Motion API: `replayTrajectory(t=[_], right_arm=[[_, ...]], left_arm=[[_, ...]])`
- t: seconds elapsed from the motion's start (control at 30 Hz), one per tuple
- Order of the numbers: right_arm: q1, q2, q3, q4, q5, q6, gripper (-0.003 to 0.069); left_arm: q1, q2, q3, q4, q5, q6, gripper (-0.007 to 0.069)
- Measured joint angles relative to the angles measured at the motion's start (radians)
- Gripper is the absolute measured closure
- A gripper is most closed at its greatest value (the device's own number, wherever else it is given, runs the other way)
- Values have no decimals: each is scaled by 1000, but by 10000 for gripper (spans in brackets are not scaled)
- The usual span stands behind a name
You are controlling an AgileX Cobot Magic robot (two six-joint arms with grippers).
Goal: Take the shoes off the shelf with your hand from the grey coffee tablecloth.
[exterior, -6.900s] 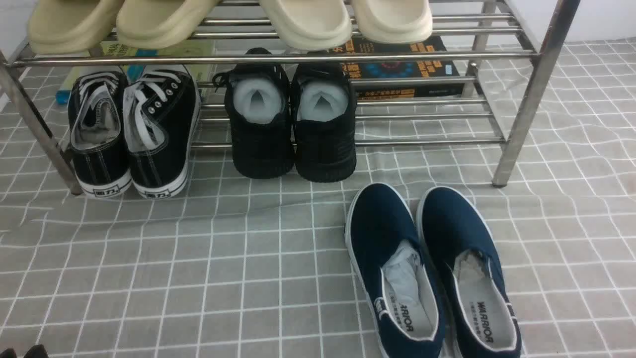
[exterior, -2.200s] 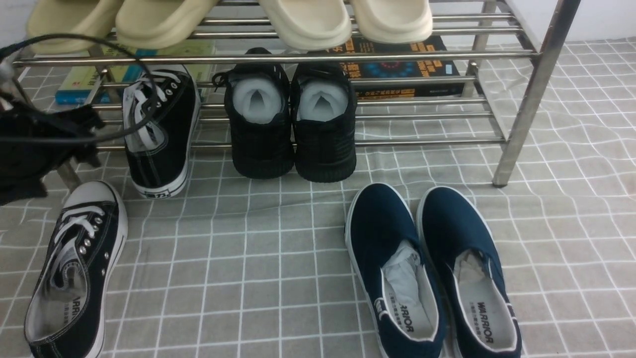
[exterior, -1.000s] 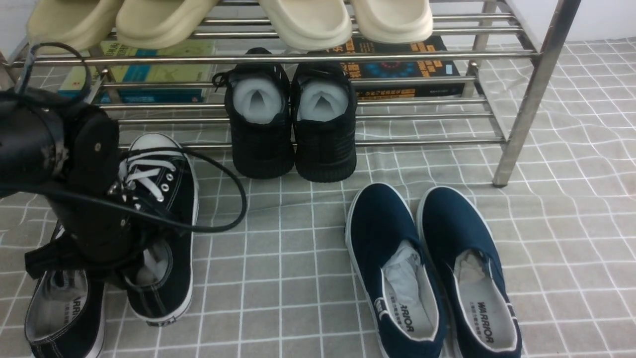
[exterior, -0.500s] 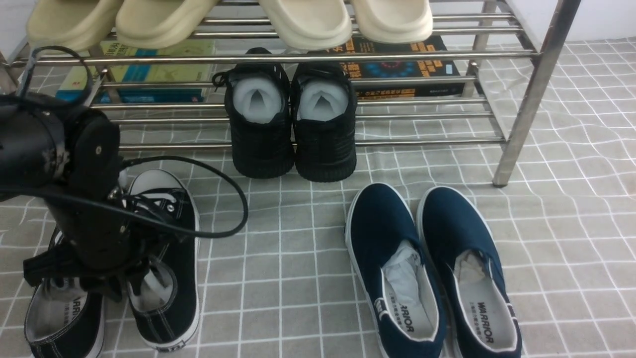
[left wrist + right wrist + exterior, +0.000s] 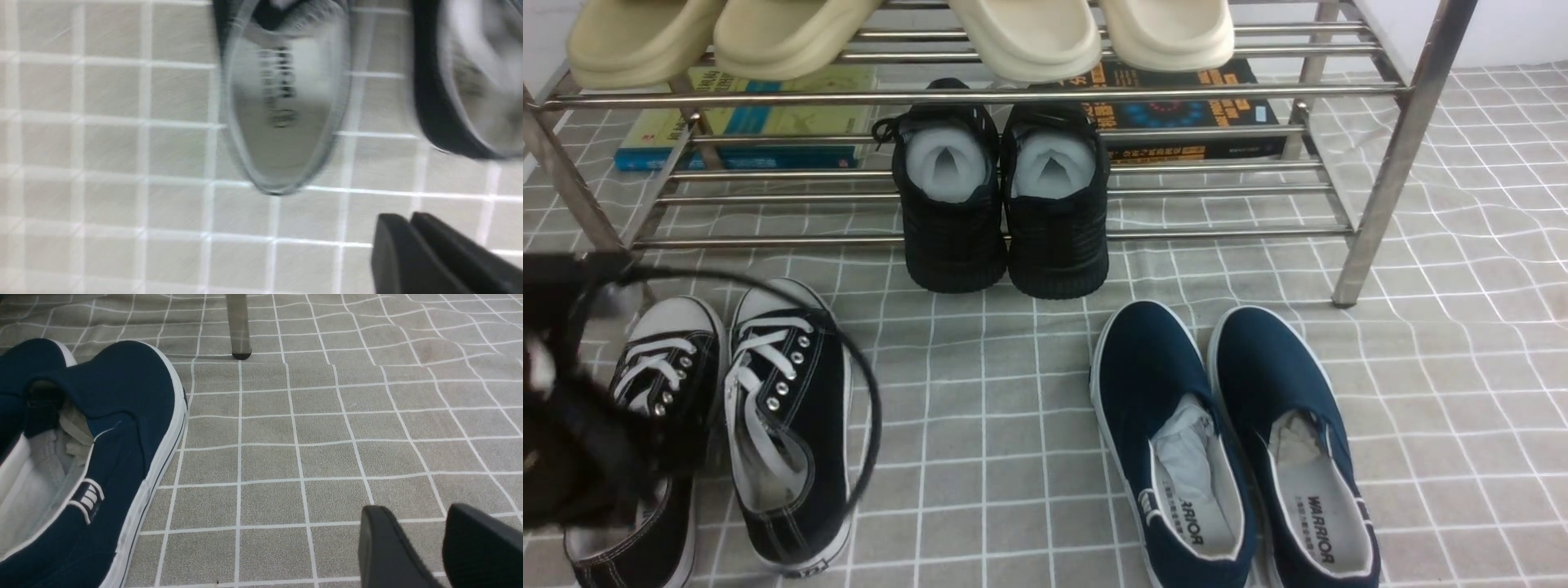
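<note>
Sneakers (image 5: 805, 441), black canvas pr, lie off the shelf (image 5: 1380, 163) on the grey-cloth counter (image 5: 1013, 408), toes twd shelf, heels twd us, just by our left claw (image 5: 402, 218), which we read as closed & empty. Right claw (image 5: 416, 510) is slightly open, well apart.

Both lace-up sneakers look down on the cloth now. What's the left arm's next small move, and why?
Probably raise the left gripper clear and retract it. Both shoes lie side by side on the grey cloth, in front of the shelf, and the gripper's fingers look shut on nothing.
</note>
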Motion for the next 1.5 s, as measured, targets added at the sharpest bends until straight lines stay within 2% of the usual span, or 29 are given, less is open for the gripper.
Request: replayTrajectory(t=[0.1, 0.13, 0.17, 0.27, 0.47, 0.77, 0.83, 1.0, 1.1, 1.13, 1.23, 1.33, 1.5], right_arm=[[0, 0, 0, 0, 0, 0, 420], [0, 0, 0, 0, 0, 0, 420], [0, 0, 0, 0, 0, 0, 420], [0, 0, 0, 0, 0, 0, 420], [0, 0, 0, 0, 0, 0, 420], [0, 0, 0, 0, 0, 0, 420], [0, 0, 0, 0, 0, 0, 420], [0, 0, 0, 0, 0, 0, 420], [0, 0, 0, 0, 0, 0, 420], [0, 0, 0, 0, 0, 1, 420], [0, 0, 0, 0, 0, 1, 420], [0, 0, 0, 0, 0, 2, 420], [0, 0, 0, 0, 0, 2, 420]], left_arm=[[0, -165, 151, -140, -231, 82, 623], [0, -175, 161, -149, -246, 88, 623], [0, -239, 225, -196, -350, 123, 623], [0, -352, 301, -238, -444, 158, 623], [0, -468, 342, -214, -435, 166, 623], [0, -480, 345, -166, -428, 168, 615], [0, -481, 350, -159, -447, 168, 613], [7, -587, 462, -134, -621, 169, 608], [63, -719, 574, -123, -718, 169, 605], [113, -780, 636, -119, -752, 169, 603], [198, -898, 726, -108, -763, 168, 602], [243, -992, 784, -76, -747, 168, 601], [254, -1037, 802, -34, -716, 155, 599]])
